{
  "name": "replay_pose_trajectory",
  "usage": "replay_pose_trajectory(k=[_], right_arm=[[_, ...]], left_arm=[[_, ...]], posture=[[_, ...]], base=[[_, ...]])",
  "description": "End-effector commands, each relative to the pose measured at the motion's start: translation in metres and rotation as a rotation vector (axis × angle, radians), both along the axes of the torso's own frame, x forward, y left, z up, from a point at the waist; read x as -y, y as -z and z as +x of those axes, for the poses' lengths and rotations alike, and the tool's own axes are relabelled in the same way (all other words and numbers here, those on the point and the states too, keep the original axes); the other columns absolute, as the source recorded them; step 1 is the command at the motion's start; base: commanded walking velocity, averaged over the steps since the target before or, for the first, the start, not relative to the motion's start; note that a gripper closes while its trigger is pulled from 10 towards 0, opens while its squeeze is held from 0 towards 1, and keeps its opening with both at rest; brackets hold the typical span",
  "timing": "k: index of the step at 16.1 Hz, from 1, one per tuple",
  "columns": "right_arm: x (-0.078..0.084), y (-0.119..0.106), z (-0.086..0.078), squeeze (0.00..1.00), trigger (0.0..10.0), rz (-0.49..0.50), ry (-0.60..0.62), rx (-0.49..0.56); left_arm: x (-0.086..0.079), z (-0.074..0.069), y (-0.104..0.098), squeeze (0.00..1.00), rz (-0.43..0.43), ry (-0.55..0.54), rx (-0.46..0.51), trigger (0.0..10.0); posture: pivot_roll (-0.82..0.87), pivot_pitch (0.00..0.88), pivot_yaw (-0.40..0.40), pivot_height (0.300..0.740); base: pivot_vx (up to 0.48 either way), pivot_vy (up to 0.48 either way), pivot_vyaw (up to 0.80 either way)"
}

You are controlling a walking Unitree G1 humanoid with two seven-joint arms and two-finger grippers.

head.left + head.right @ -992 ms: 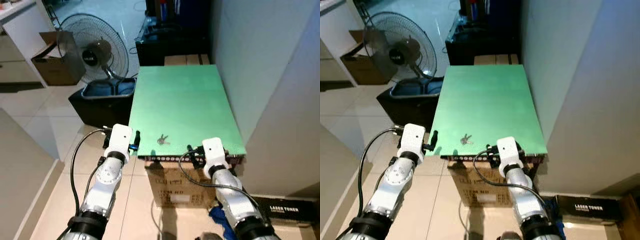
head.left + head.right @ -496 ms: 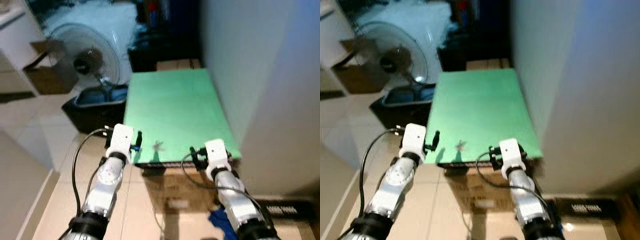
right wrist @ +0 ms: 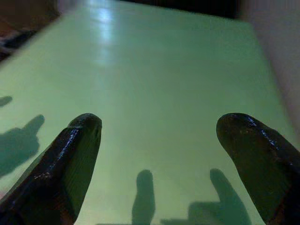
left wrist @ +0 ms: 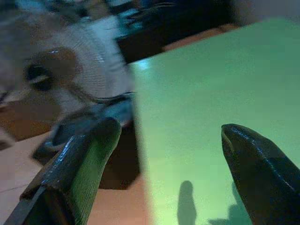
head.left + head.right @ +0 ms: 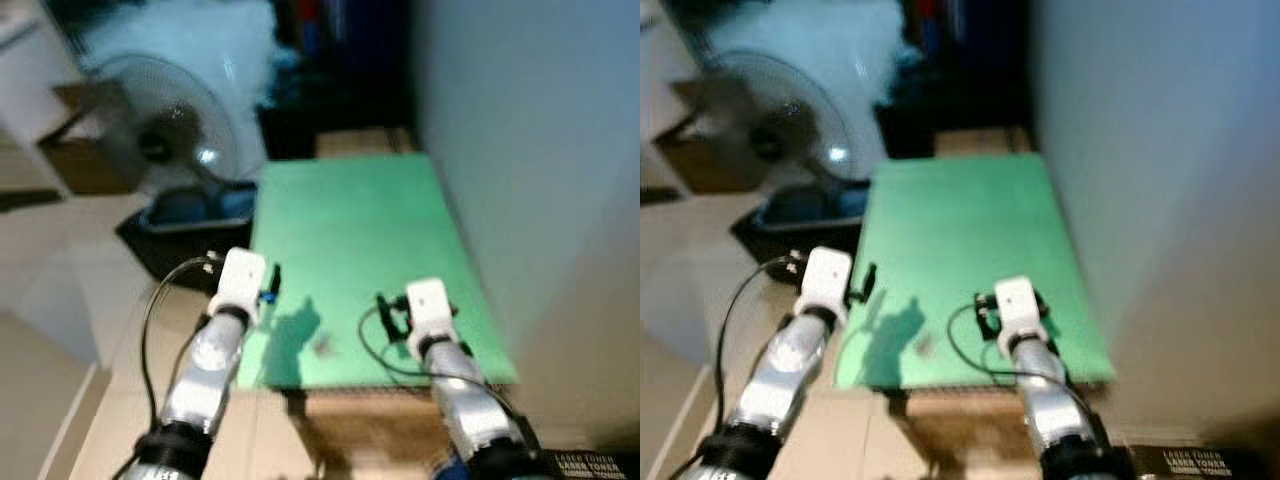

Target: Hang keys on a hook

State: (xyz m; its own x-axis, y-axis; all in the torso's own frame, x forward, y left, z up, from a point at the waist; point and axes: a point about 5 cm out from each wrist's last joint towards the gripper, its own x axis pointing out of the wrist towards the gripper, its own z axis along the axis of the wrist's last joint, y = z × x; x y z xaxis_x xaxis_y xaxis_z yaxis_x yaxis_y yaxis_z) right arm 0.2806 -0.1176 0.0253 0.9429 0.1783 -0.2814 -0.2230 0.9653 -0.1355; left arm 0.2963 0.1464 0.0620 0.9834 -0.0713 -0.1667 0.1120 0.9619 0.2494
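A small bunch of keys (image 5: 325,346) lies on the green tabletop (image 5: 360,220) near its front edge, blurred, between my two arms. My left gripper (image 5: 272,282) hovers over the table's left edge, open, its fingers (image 4: 89,154) wide apart with nothing between them. My right gripper (image 5: 388,315) is over the front right of the table, to the right of the keys and slightly beyond them. It too is open, and bare green surface shows between its fingertips (image 3: 77,140). No hook can be made out.
A pedestal fan (image 5: 160,140) stands to the left beyond the table, over a dark bin (image 5: 195,215). A grey wall (image 5: 540,150) runs along the table's right side. Dark furniture (image 5: 330,90) stands behind. A cardboard box (image 5: 370,440) sits under the table front.
The view has shifted and blurred as I move closer: both grippers now reach over the table, and the keys lie nearer to me than the fingertips. The keys themselves have not moved on the table.
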Motion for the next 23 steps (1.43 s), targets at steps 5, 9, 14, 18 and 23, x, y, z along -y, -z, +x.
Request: replay_pose_trajectory(k=[5,9,14,18,23], right_arm=[[-0.013,-0.021,0.010,0.00,10.0,0.043,-0.016,0.059],[-0.015,-0.040,0.030,0.00,10.0,0.071,0.015,0.105],[-0.028,-0.048,0.062,0.00,10.0,0.139,0.035,0.037],[-0.044,-0.053,0.072,0.00,10.0,0.189,-0.019,-0.030],[-0.060,-0.032,0.062,0.00,10.0,0.279,-0.036,-0.199]], left_arm=[[-0.009,-0.005,0.005,0.00,0.004,-0.034,-0.022,10.0],[-0.012,-0.008,0.007,0.00,0.009,-0.037,-0.031,10.0],[-0.017,-0.010,0.002,0.00,0.023,-0.044,-0.025,10.0],[-0.022,-0.027,0.000,0.00,0.030,-0.072,-0.024,10.0],[-0.037,-0.070,0.005,0.00,0.040,-0.166,-0.076,10.0]], posture=[[-0.18,0.000,0.130,0.740],[-0.17,0.000,0.136,0.740],[-0.11,0.000,0.128,0.740],[-0.02,0.039,0.078,0.740],[0.09,0.123,0.017,0.740]], base=[[0.000,0.000,0.00],[0.000,0.000,0.00],[0.000,0.000,0.00],[0.000,0.000,0.00],[0.000,0.000,0.00]])
